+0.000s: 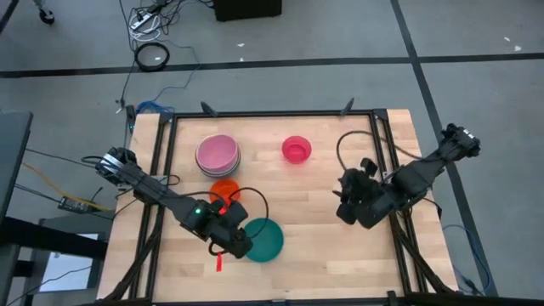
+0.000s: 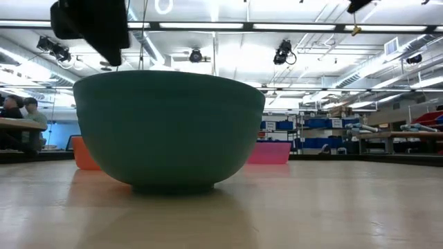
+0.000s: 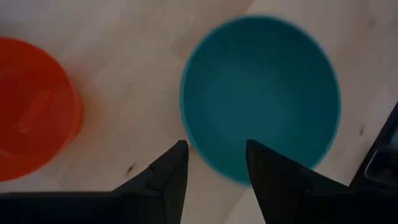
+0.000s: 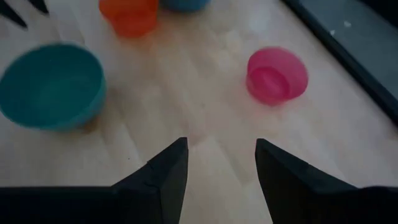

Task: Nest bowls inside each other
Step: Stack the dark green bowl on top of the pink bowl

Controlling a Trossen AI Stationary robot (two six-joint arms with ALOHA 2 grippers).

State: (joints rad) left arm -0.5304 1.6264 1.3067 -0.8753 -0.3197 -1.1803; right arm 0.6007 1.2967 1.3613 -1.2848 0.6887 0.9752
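A large teal bowl (image 1: pixel 263 240) stands upright on its base on the wooden table, near the front; it fills the low view (image 2: pixel 169 128). My left gripper (image 3: pixel 214 152) hovers open just over its left rim (image 3: pixel 199 146), one finger above the inside and one outside, dark at the low view's top left (image 2: pixel 90 28). An orange bowl (image 1: pixel 225 189) sits behind the teal one. A stack with a mauve bowl (image 1: pixel 218 154) on top stands farther back, and a hot pink bowl (image 1: pixel 297 150) is to its right. My right gripper (image 4: pixel 221 155) is open above bare wood at the right (image 1: pixel 348 208).
A small red strip (image 1: pixel 219 260) hangs from my left gripper. A black frame (image 1: pixel 378 153) borders the table. Bare wood (image 1: pixel 314 221) lies between the teal bowl and my right gripper. People sit far off in the room (image 2: pixel 21 117).
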